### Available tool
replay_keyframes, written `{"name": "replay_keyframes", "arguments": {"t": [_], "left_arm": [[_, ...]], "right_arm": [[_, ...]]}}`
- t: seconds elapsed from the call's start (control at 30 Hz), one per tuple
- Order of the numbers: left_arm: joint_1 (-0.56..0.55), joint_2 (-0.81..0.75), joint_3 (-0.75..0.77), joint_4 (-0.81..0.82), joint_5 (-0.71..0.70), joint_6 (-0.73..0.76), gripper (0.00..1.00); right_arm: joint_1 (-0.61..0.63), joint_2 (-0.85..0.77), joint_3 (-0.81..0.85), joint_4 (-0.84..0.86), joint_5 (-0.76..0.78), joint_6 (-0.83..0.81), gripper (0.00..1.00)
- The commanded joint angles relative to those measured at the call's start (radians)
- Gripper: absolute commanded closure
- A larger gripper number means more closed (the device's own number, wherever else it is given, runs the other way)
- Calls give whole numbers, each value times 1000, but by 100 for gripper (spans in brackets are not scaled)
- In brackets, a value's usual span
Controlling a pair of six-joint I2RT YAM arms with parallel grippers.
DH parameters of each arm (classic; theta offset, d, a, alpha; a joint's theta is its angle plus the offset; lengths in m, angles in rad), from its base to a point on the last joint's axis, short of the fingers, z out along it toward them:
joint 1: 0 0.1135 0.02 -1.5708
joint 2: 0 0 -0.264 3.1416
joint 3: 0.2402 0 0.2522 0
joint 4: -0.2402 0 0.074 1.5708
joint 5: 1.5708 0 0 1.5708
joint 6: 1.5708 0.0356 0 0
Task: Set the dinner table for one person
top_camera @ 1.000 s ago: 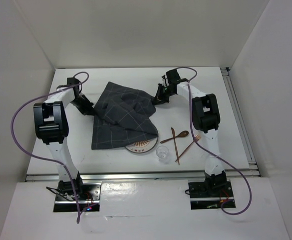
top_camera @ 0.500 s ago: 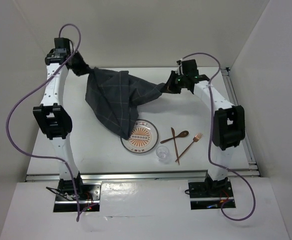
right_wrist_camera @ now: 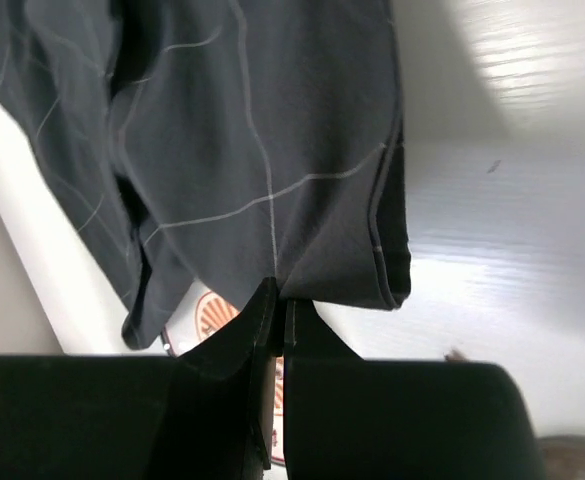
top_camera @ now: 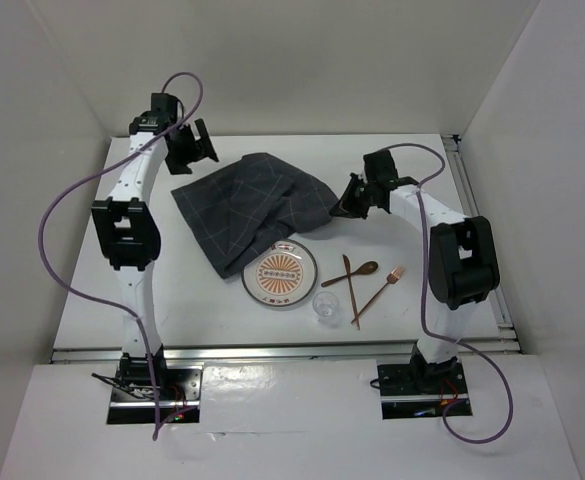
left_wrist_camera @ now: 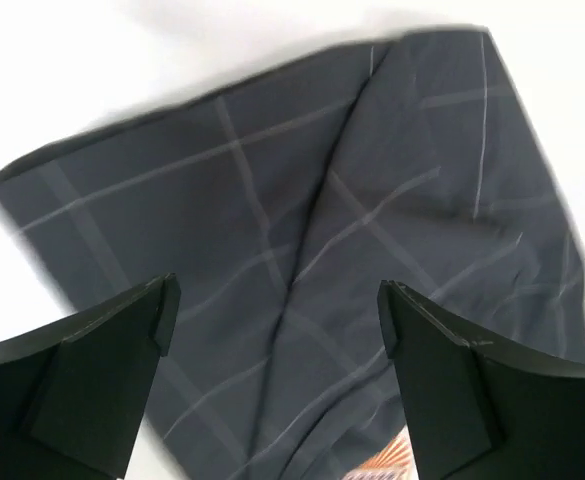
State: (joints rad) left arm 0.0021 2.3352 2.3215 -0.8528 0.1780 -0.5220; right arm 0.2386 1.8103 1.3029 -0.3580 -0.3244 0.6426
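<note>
The right gripper (top_camera: 344, 206), right of centre, is pinched tight on a corner of the dark checked cloth (top_camera: 247, 208). The left gripper (top_camera: 194, 146), upper left, stands wide apart and empty. The cloth spreads over the white dinner table (top_camera: 202, 300) at mid-frame and overlaps the upper left edge of the plate (top_camera: 287, 278).

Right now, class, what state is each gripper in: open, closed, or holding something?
Left gripper: open, holding nothing.
Right gripper: closed, pinching an edge of the checked cloth.
</note>
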Motion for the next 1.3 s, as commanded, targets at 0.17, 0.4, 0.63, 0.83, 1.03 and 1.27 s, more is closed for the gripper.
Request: {"name": "replay_keyframes", "arguments": {"t": [0.17,0.4,0.63,0.83,1.03,1.27], "left_arm": [[-270,-289,-174,9,-135,224,100],[-430,-303,-365,78,-121,243,57],[-495,-261,-441,64,-322,209,14],[-495,-208,-470,95,-308,220,24],[-485,-166,-449,95,-350,200,30],[-476,-119,-404,95,-384,200,39]], "right_arm": [[-47,52,58,28,5,-27,100],[-90,41,27,27,-44,-38,100],[-99,41,7,36,-73,-47,100],[-108,32,-2,45,-82,-47,100],[-108,32,-2,45,-91,-47,100],[-108,32,-2,45,-100,-47,100]]}}
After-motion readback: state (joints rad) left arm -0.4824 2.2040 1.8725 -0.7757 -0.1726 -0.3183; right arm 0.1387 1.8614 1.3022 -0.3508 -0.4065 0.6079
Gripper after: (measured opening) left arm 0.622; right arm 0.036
